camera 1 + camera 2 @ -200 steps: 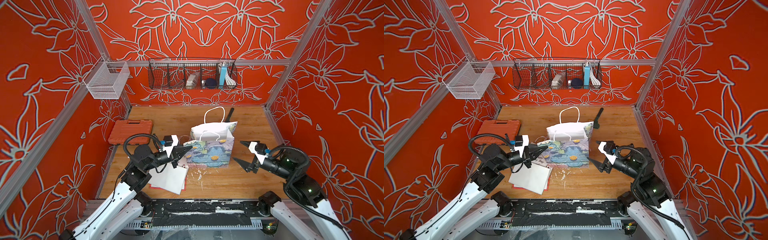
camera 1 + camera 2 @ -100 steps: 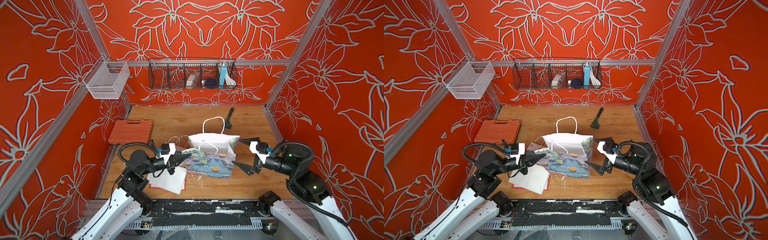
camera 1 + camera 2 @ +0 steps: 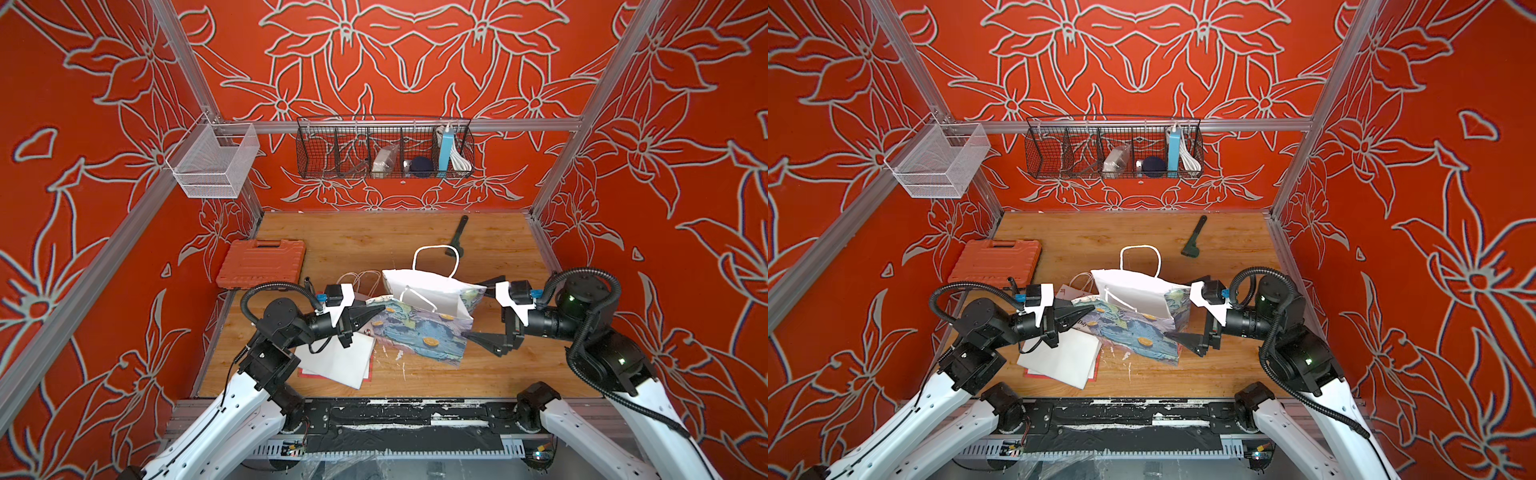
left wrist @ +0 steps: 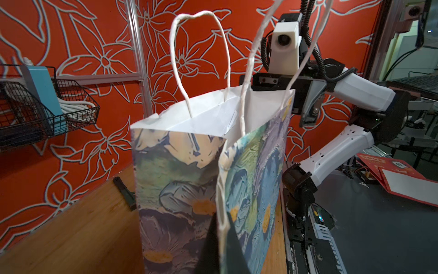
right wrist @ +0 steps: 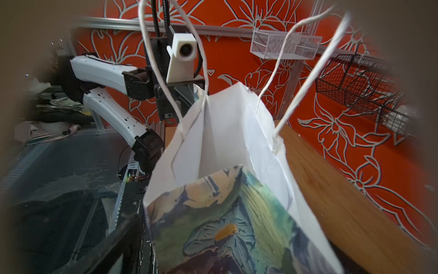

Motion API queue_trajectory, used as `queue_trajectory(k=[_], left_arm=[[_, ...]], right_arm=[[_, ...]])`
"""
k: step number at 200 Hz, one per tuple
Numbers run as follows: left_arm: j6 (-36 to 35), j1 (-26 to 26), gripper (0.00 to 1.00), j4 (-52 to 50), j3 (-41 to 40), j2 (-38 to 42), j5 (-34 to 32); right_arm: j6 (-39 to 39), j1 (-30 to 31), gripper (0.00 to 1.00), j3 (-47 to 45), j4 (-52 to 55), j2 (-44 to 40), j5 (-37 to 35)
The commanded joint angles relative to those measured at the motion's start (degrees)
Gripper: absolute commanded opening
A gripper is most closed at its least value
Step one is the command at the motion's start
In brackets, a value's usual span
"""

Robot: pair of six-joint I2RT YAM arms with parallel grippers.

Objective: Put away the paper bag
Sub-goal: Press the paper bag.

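The paper bag [image 3: 419, 328] [image 3: 1133, 332] has a painted flower print, a white inside and white twisted handles. It leans over the wooden table in the middle, its mouth open and toward the back. My left gripper [image 3: 380, 309] [image 3: 1090, 309] is shut on the bag's left side fold; the left wrist view shows the paper edge pinched in the left gripper [image 4: 222, 227]. My right gripper [image 3: 478, 311] [image 3: 1183, 307] stands open at the bag's right end, one finger behind it and one in front. The right wrist view is filled by the bag [image 5: 225, 213].
An orange tool case [image 3: 262, 262] lies at the left, a black tool [image 3: 457, 235] at the back right. White flat sheets [image 3: 340, 361] lie under my left arm. A black wire basket [image 3: 384, 149] and a white mesh basket [image 3: 212, 160] hang on the walls.
The bag has tipped from upright to a lean and shifted toward the front with my left gripper. My right gripper has moved in to the bag's right end and opened a little wider.
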State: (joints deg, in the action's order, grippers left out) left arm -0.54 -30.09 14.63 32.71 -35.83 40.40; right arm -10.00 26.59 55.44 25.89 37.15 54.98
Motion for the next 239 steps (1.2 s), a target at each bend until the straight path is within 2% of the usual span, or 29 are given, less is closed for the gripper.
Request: queue_trajectory(k=[1, 29, 53, 68, 125, 171, 200, 212, 229, 239], left_arm=[[1.9, -1.5, 0.00, -0.1, 2.0, -2.4, -5.6], [4.1, -4.8, 0.00, 2.3, 2.5, -5.6, -12.3], [6.7, -5.5, 0.00, 6.0, 2.3, -7.4, -14.9], [7.2, -5.6, 0.00, 7.0, 2.3, -8.2, -15.3], [7.3, -5.6, 0.00, 9.8, 1.3, -8.8, -13.4], [7.6, -5.6, 0.00, 10.0, 0.8, -9.2, -12.3], [8.8, -5.6, 0.00, 9.6, 1.0, -10.0, -12.7], [9.1, -5.7, 0.14, 8.5, 1.6, -10.2, -13.6], [8.4, -5.6, 0.43, 4.9, 2.4, -9.5, -16.1], [7.3, -5.6, 0.60, 2.0, 3.0, -8.6, -17.7]], right_arm=[[6.9, -0.1, 0.96, -1.5, -8.3, -0.5, 5.5], [8.5, 0.4, 0.90, -3.5, -9.9, 0.6, 3.1], [4.7, 0.6, 0.85, -5.1, -7.8, 0.3, -0.7], [2.2, 0.6, 0.82, -6.2, -6.8, 0.1, -3.6], [0.0, 0.5, 0.76, -10.2, -8.8, 1.4, -6.9], [-0.4, 0.6, 0.54, -10.5, -12.5, 2.6, -8.5], [1.6, 0.5, 0.32, -10.2, -15.2, 3.8, -7.0], [2.0, 0.5, 0.19, -10.2, -15.4, 4.0, -6.8], [2.3, 0.5, 0.01, -10.4, -15.5, 3.6, -6.9], [2.4, 0.6, 0.00, -10.4, -15.3, 3.0, -7.1]])
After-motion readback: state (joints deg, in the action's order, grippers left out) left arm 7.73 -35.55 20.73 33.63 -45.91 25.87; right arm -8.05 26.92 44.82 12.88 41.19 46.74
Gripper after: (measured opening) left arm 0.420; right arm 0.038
